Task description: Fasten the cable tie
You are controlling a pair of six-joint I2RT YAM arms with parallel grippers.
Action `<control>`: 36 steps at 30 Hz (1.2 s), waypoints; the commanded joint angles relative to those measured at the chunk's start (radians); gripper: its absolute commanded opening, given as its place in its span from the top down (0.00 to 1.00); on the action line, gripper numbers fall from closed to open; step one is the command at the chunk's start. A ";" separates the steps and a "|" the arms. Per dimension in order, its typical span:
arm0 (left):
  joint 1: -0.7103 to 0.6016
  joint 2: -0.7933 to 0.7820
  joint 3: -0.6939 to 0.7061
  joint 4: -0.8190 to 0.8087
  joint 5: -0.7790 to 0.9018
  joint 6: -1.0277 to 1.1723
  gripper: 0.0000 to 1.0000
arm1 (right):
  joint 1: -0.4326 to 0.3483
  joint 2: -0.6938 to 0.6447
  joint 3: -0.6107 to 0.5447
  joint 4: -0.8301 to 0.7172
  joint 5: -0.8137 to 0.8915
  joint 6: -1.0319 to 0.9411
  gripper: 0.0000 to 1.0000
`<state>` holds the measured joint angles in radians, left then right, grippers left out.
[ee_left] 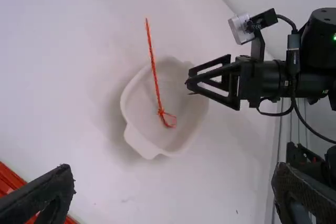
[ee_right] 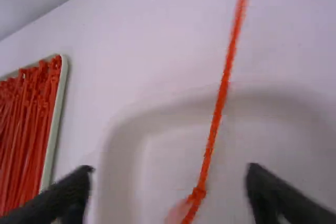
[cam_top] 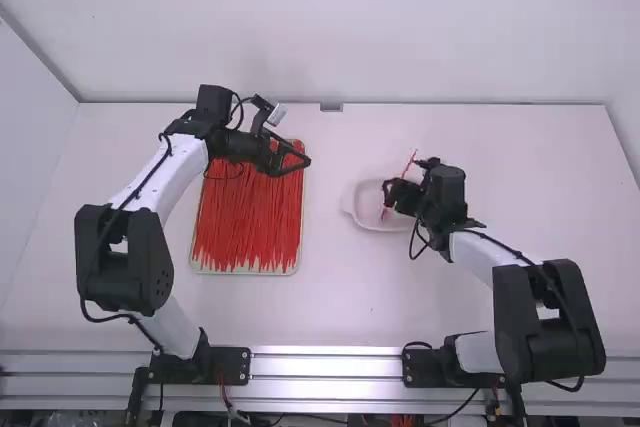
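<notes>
Bright, even overhead light washes the white table (cam_top: 400, 277). Shadows are faint and soft-edged, with a pale one ringing the bowl (ee_left: 139, 145). In the right wrist view the cable tie (ee_right: 219, 103) and the right gripper (ee_right: 169, 182) fingers (ee_right: 58, 198) look blurred.

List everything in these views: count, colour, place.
loose cable ties: many, red, piled on the tray
tray: one, pale rim, left part of the table
bowl: one, white, right of the tray
looped cable tie: one, red, loop in the bowl, tail past its far rim
bracket: one, grey, table's far edge
table: one, white
left hand: one, black, open, over the tray's far end
right hand: one, black, open, at the bowl
</notes>
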<state>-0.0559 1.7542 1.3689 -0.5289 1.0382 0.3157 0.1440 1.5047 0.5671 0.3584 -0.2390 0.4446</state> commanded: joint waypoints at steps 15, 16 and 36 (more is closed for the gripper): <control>0.088 -0.112 -0.006 -0.103 -0.079 0.028 0.01 | 0.001 -0.406 -0.002 -0.289 0.060 0.002 0.02; 0.091 -0.132 -0.006 -0.111 -0.114 0.012 0.01 | 0.001 -0.449 -0.002 -0.324 0.061 0.005 0.01; 0.066 -0.387 -0.038 -0.202 -0.428 -0.140 0.03 | -0.021 -0.781 -0.027 -0.507 0.082 0.002 0.03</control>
<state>0.0254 1.4006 1.3567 -0.7315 0.6292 0.1944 0.1375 0.7467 0.5610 -0.1547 -0.1787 0.4606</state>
